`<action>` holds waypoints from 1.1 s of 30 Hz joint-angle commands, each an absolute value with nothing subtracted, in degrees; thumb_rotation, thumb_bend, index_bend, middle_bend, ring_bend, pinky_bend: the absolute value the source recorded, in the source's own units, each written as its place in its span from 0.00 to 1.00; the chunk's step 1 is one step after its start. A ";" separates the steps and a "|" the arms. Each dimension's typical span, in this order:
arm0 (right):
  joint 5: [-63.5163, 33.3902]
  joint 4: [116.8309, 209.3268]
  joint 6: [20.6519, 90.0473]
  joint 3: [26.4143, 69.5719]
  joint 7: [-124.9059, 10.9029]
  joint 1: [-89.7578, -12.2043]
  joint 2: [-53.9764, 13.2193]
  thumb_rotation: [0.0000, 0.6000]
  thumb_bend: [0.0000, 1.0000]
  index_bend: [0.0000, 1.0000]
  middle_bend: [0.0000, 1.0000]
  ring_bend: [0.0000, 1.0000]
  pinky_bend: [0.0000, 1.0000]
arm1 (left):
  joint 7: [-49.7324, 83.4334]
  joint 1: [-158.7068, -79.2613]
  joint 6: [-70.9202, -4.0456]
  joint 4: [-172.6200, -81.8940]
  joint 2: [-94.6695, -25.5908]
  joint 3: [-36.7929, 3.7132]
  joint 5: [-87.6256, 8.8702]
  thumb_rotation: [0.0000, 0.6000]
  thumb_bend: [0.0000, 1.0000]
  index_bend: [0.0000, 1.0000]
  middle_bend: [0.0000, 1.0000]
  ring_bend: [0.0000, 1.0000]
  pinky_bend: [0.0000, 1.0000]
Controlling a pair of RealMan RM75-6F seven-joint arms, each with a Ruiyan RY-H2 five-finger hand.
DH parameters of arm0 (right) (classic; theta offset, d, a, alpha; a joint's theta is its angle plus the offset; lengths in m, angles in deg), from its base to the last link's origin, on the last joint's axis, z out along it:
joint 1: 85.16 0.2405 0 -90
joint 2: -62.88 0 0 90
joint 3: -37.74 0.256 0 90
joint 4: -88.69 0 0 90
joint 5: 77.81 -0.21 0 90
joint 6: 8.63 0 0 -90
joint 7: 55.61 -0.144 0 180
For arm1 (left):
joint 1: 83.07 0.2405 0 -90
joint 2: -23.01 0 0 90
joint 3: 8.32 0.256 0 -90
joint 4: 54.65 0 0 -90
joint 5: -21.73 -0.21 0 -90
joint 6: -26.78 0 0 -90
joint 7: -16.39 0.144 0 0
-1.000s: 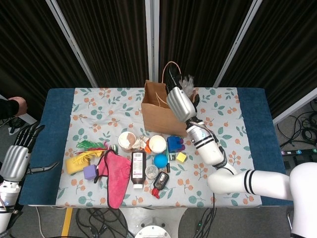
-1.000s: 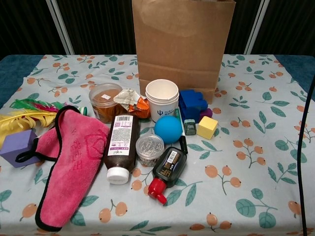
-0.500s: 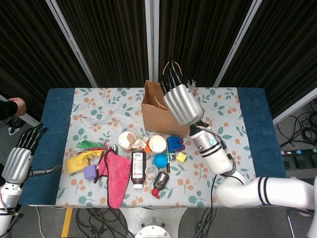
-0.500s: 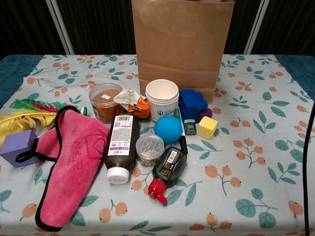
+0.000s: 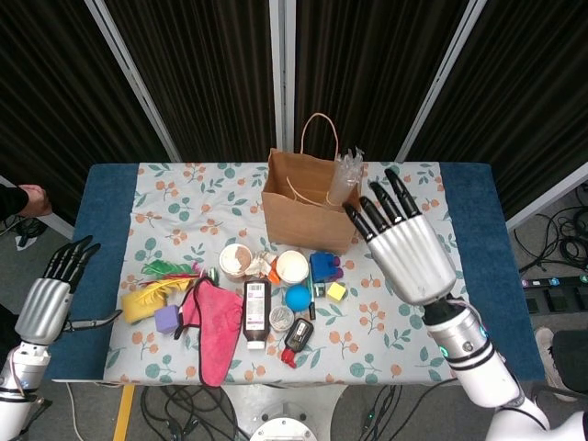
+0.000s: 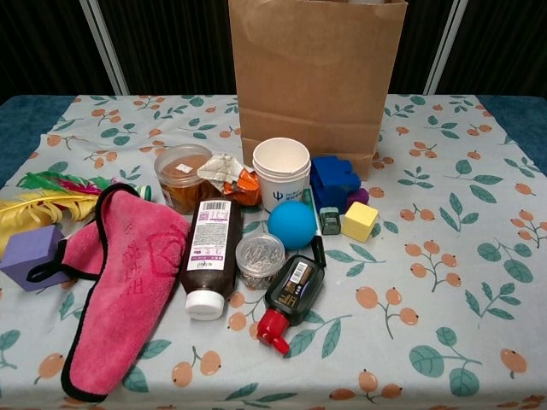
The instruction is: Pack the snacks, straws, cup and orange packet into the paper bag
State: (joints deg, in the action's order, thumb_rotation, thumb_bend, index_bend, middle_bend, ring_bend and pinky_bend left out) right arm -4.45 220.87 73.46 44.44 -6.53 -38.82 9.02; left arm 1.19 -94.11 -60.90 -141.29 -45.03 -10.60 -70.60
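1. The left robot hand (image 5: pixel 44 307) hangs off the worktop's (image 5: pixel 459 276) left edge, fingers apart and empty, likely parked clear of the clutter.
2. Right of it lie yellow and green feathers (image 6: pixel 43 203), a soft purple foam block (image 6: pixel 30 254) and a limp pink cloth (image 6: pixel 115 290).
3. Further right cluster the task pieces: a clear tub of brown snacks (image 6: pixel 181 177), a crinkled orange packet (image 6: pixel 232 181) and a smooth white paper cup (image 6: pixel 282 172), all unpacked.
4. Behind them stands the stiff brown paper bag (image 5: pixel 299 204), mouth up for loading; clear plastic straws (image 5: pixel 344 180) already poke from it.
5. The right robot hand (image 5: pixel 410 253) hovers just right of the bag, fingers spread, holding nothing.
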 commanded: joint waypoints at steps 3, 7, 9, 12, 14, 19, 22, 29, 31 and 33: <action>-0.52 217.42 63.55 38.75 -23.19 -43.55 1.13 1.00 0.00 0.33 0.38 0.26 0.20 | 1.07 -93.69 -61.58 -141.69 -44.49 -10.97 -70.08 0.36 0.00 0.06 0.04 0.03 0.07; -7.40 210.91 58.27 40.85 -23.50 -41.18 -5.86 1.00 0.00 0.33 0.38 0.25 0.20 | 0.49 -93.32 -61.90 -141.38 -44.18 -11.04 -69.77 0.36 0.00 0.06 0.04 0.03 0.07; -11.25 208.70 56.35 41.91 -23.61 -40.17 -8.78 1.00 0.00 0.33 0.37 0.23 0.20 | 0.20 -93.21 -61.95 -141.11 -44.18 -11.02 -69.69 0.37 0.00 0.06 0.04 0.03 0.07; -19.30 205.96 53.31 44.06 -23.86 -38.17 -12.83 1.00 0.00 0.28 0.31 0.16 0.15 | -0.41 -93.15 -61.82 -140.56 -44.28 -11.04 -69.49 0.36 0.00 0.06 0.04 0.03 0.07; -23.59 203.30 52.18 45.39 -23.39 -36.72 -15.71 1.00 0.00 0.23 0.27 0.12 0.10 | -0.87 -93.16 -61.62 -140.15 -44.41 -11.07 -69.31 0.36 0.00 0.06 0.04 0.03 0.07; -29.19 195.22 51.38 47.94 -22.42 -33.72 -22.98 1.00 0.00 0.19 0.22 0.06 0.02 | -1.68 -93.18 -61.31 -139.11 -44.81 -10.77 -69.58 0.36 0.00 0.06 0.04 0.03 0.07; -32.19 191.00 51.03 49.73 -22.28 -31.98 -27.08 1.00 0.00 0.18 0.20 0.05 0.00 | -2.24 -93.21 -61.29 -138.77 -44.95 -10.53 -70.04 0.36 0.00 0.06 0.04 0.03 0.07; -36.60 182.92 50.77 51.73 -20.37 -28.72 -34.02 1.00 0.00 0.17 0.18 0.04 0.00 | -2.76 -92.93 -61.50 -138.07 -45.18 -10.09 -70.46 0.36 0.00 0.06 0.04 0.03 0.07; -36.68 181.38 50.65 51.96 -19.81 -27.98 -35.07 1.00 0.00 0.17 0.18 0.04 0.00 | -2.94 -93.00 -61.44 -137.86 -45.15 -10.20 -70.37 0.36 0.00 0.06 0.04 0.03 0.07; -36.73 179.75 50.94 52.07 -18.72 -27.16 -36.25 1.00 0.00 0.17 0.18 0.04 0.00 | -3.07 -93.04 -61.44 -137.64 -45.08 -10.30 -70.30 0.37 0.00 0.06 0.04 0.03 0.07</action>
State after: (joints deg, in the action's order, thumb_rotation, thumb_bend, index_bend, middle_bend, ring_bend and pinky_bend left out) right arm -36.47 180.71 50.90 51.72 -19.50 -27.91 -35.37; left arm -3.04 -93.03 -61.44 -137.68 -45.10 -10.27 -70.32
